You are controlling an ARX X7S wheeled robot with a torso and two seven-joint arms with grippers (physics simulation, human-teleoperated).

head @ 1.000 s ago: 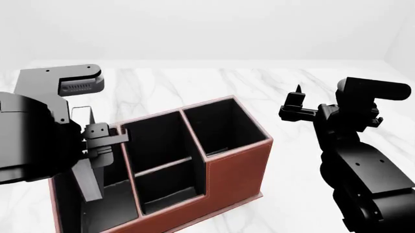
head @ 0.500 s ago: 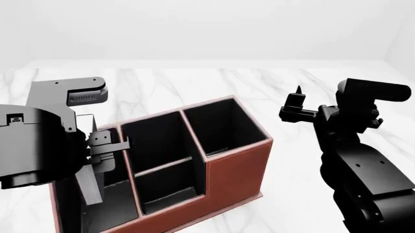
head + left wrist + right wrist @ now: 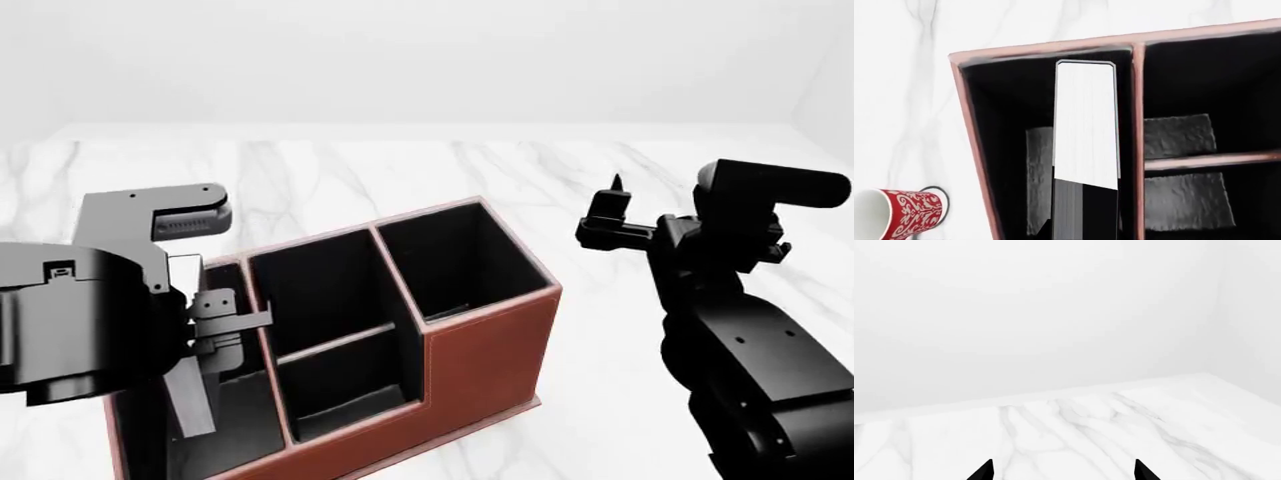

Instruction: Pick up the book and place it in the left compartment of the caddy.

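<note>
Left wrist view looks straight down the book (image 3: 1085, 130), white page edges up, held over the left compartment (image 3: 1007, 150) of the caddy (image 3: 967, 125); a red mug (image 3: 901, 212) lies outside the caddy's wall. Head view shows the left gripper (image 3: 200, 345) over that slot, seemingly pinching the book, so placing is in hand; next comes lowering and letting go. Right wrist view shows the right gripper (image 3: 1062, 471) with tips spread apart, away from the caddy over marble.
</note>
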